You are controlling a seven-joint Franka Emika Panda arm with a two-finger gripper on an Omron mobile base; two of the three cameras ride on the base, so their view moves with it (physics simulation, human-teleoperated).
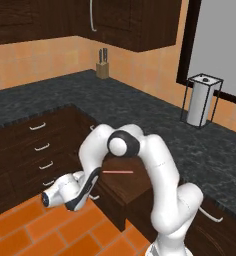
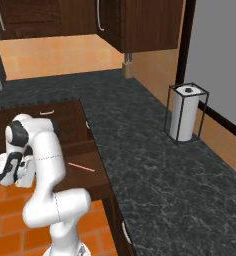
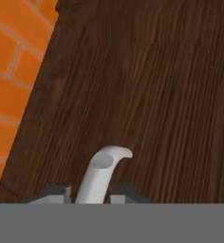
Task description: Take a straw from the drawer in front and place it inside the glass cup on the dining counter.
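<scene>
Gripper (image 3: 88,195): two dark tips flanking the curved white metal drawer handle (image 3: 100,174); whether clamped or let go cannot be told. Drawer (image 1: 127,186): dark wood, pulled open below the black speckled granite counter (image 2: 155,165). Straw (image 1: 118,172): thin red-pink stick, lying flat inside the open drawer, beside the white arm. Step in hand, judged: end of drawer opening. Next move calls for leaving the handle, rising over the drawer, descending onto the straw.

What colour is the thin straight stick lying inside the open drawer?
Red-pink. The thin straight straw shows best in the left base view, against the dark wooden drawer.
</scene>
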